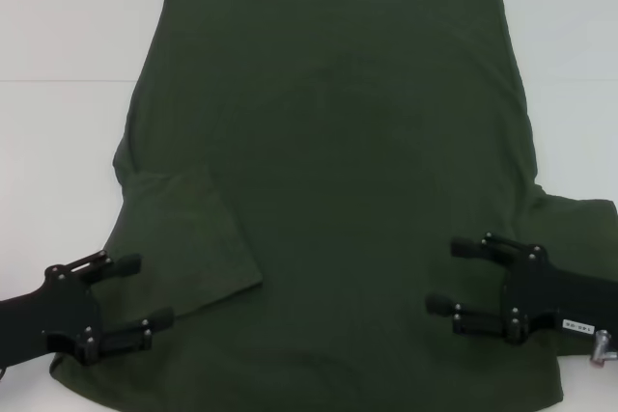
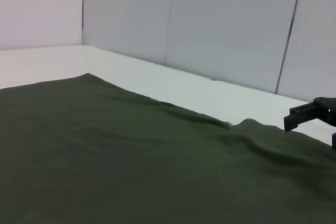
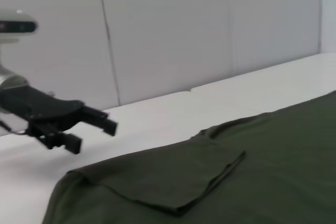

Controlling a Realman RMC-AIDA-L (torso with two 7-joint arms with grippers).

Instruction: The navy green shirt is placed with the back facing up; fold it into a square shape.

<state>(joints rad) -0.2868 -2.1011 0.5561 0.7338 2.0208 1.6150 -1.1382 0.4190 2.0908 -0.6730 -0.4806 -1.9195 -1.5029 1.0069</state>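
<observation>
shirt (image 1: 338,171): dark green, spread flat on the white table (image 1: 58,36), plain side up, fills most of the head view, straight edge at the far side, near edge reaches the bottom of the view
left sleeve (image 1: 188,238): folded in over the body, lies flat, edge runs diagonally toward the near middle; shows as a folded flap in the right wrist view (image 3: 173,177)
right sleeve (image 1: 579,214): out flat to the right, not folded
shirt surface: mostly smooth, low ridge near the right sleeve in the left wrist view (image 2: 252,129)
left gripper (image 1: 135,294): near left corner, over the shirt's left edge just beside the folded sleeve, fingers apart and pointing right, holds nothing; in the right wrist view (image 3: 92,129) it hangs above the table, clear of the cloth
right gripper (image 1: 463,277): near right, over the shirt level with the right sleeve, fingers apart and pointing left, nothing between them; contact with cloth cannot tell
table: white, bare strips left, right and far of the shirt
walls (image 2: 210,24): pale panels behind the table
</observation>
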